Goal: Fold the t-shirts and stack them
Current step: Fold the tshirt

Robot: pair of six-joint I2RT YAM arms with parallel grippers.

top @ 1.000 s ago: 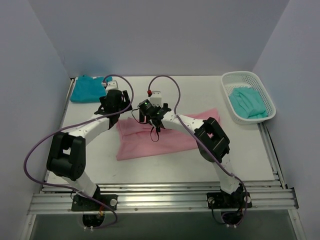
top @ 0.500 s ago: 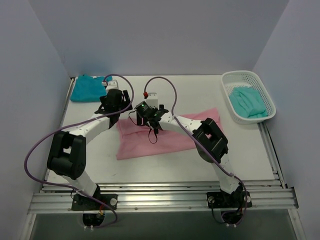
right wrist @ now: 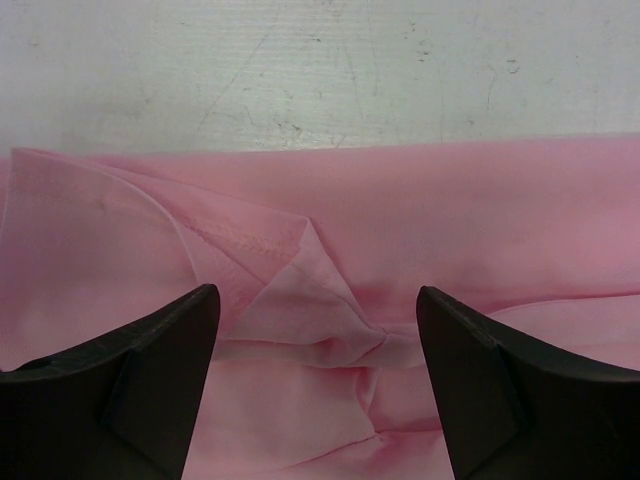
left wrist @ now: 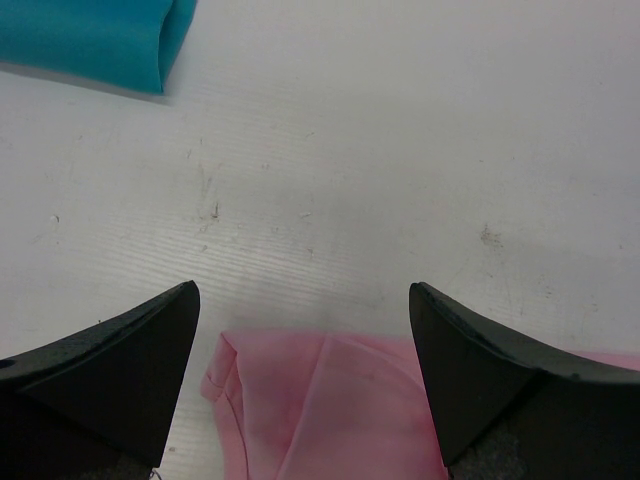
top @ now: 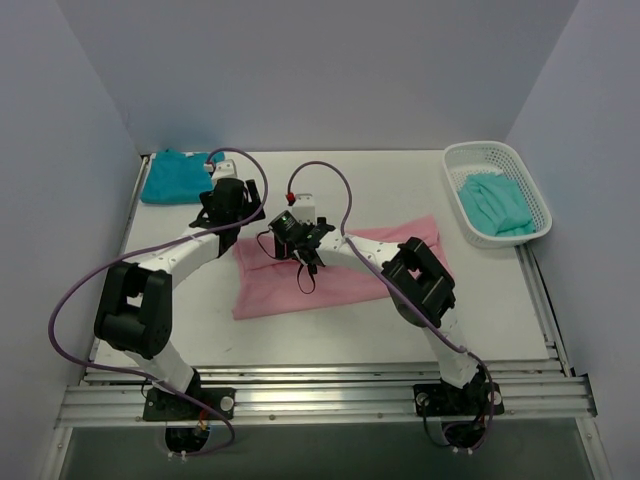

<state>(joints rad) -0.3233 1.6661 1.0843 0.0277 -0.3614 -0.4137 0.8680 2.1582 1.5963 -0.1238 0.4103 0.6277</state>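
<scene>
A light pink t-shirt [top: 340,275] lies flat mid-table, partly folded. My left gripper [top: 230,232] hangs open over its far left corner; in the left wrist view that corner [left wrist: 320,400] sits between the wide-apart fingers of the gripper [left wrist: 302,288], untouched. My right gripper [top: 283,243] is open just to the right, low over the pink shirt's far edge. In its wrist view a puckered fold of pink cloth [right wrist: 310,300] lies between the fingertips of the gripper [right wrist: 315,290]. A folded deep teal t-shirt [top: 175,178] [left wrist: 100,40] rests at the far left corner. A mint-teal t-shirt [top: 497,205] lies in the basket.
The white mesh basket [top: 485,150] stands at the far right of the table. Purple cables loop above both wrists. Walls close in the left, far and right sides. Bare white tabletop [top: 390,190] lies between the pink shirt and the back wall.
The right gripper has moved slightly lower and toward the near side of the table, and its jaws have narrowed a little. The left arm has stayed still.
</scene>
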